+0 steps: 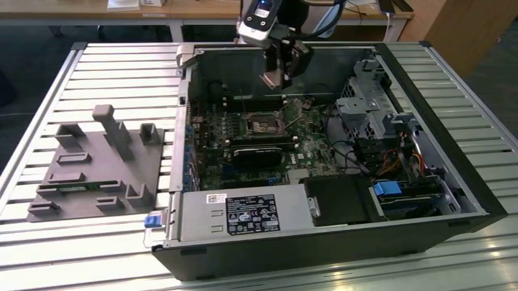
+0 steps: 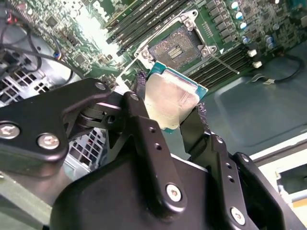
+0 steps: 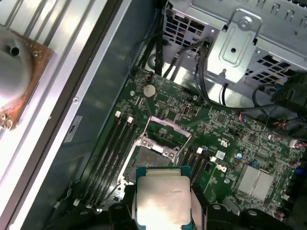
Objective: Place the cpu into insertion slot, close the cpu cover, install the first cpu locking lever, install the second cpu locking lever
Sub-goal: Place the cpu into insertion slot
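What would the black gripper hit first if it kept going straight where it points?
Probably the square dark socket recess in the green circuit board, its held silver-grey square chip touching first; depth is unclear.

Bright bench; computer case shadowed inside; in the second wrist view, glare whitens the circuit board and cpu.
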You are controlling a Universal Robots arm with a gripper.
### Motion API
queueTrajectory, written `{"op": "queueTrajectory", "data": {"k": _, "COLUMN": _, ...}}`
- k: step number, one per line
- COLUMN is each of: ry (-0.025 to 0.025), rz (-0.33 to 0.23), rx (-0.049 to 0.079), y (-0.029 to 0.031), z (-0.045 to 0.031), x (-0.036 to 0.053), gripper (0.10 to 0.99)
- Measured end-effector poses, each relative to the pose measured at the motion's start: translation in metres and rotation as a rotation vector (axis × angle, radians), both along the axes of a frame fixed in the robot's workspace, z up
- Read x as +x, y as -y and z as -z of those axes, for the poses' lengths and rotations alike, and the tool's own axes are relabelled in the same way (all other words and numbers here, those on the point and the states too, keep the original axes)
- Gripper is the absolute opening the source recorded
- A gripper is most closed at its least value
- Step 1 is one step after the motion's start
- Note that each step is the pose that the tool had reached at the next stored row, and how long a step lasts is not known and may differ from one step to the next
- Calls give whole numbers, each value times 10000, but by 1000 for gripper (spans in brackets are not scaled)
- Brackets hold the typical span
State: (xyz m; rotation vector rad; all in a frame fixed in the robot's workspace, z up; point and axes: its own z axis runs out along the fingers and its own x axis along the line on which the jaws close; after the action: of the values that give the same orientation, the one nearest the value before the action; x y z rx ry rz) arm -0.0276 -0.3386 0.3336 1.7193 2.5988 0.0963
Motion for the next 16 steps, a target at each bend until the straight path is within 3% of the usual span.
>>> {"op": "queueTrajectory", "data": {"k": 16, "ry": -1, "rz": 2036, "rx": -22, "y": -12, "z": 119, "x": -12, "gripper": 537}}
